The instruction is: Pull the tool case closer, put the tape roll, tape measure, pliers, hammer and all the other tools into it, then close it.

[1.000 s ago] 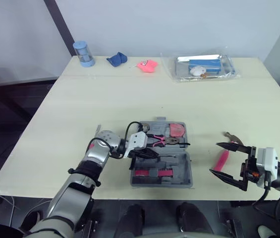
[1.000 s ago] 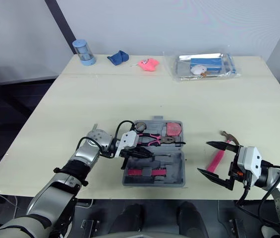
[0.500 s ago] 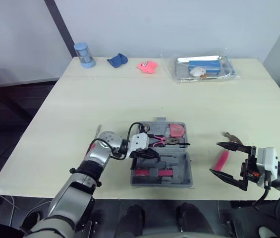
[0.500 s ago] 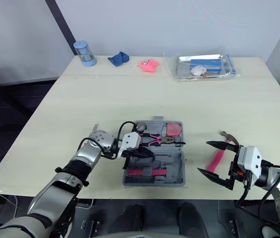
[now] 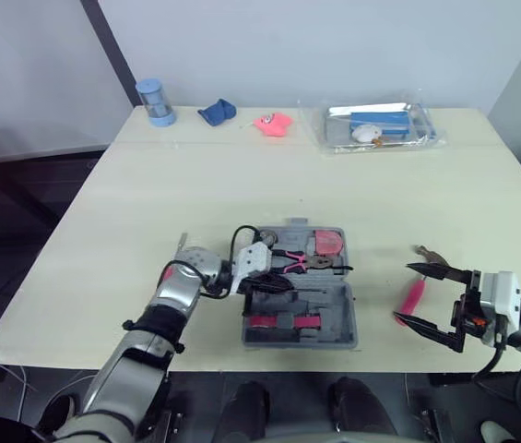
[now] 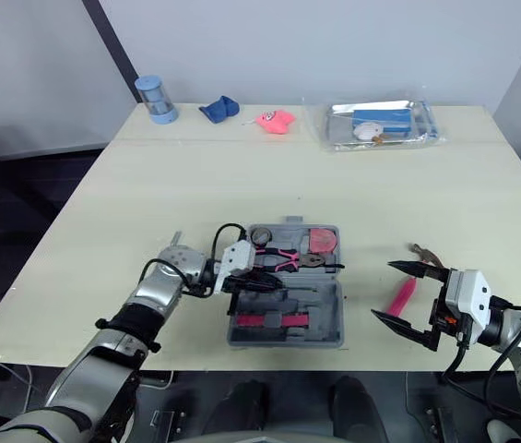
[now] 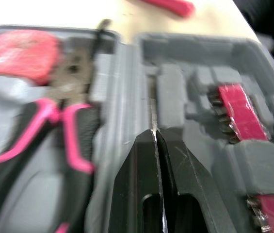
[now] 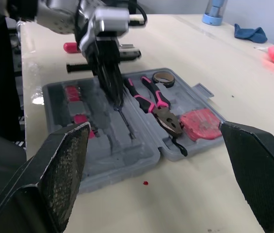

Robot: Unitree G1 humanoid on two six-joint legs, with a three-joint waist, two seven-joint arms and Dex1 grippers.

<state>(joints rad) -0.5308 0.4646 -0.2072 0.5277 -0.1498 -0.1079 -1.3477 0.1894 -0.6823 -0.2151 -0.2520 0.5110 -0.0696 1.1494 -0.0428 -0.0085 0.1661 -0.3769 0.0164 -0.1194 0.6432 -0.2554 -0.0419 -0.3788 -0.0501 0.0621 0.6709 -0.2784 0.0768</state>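
The grey tool case [image 5: 345, 325] lies open near the table's front edge. Its far half holds pink-handled pliers [image 5: 295, 263], a red tape measure [image 5: 327, 244] and a small tape roll [image 8: 164, 76]. My left gripper [image 5: 267, 284] reaches into the near half, shut on a screwdriver's thin shaft [image 7: 152, 114]. Red bit strips [image 5: 283, 321] sit nearby. To the right of the case, the pink-handled hammer [image 5: 411, 297] lies on the table. My right gripper [image 5: 404, 293] is open, held well above the table.
At the table's far edge stand a blue cylinder [image 5: 155, 100], a blue cloth [image 5: 216, 112], a pink object [image 5: 273, 122] and a clear bag of items [image 5: 375, 125]. A red-handled tool [image 8: 70, 47] lies on the table left of the case.
My right gripper has drawn back slightly to the right. My left gripper stays at the same spot in the case, though its arm has shifted a little.
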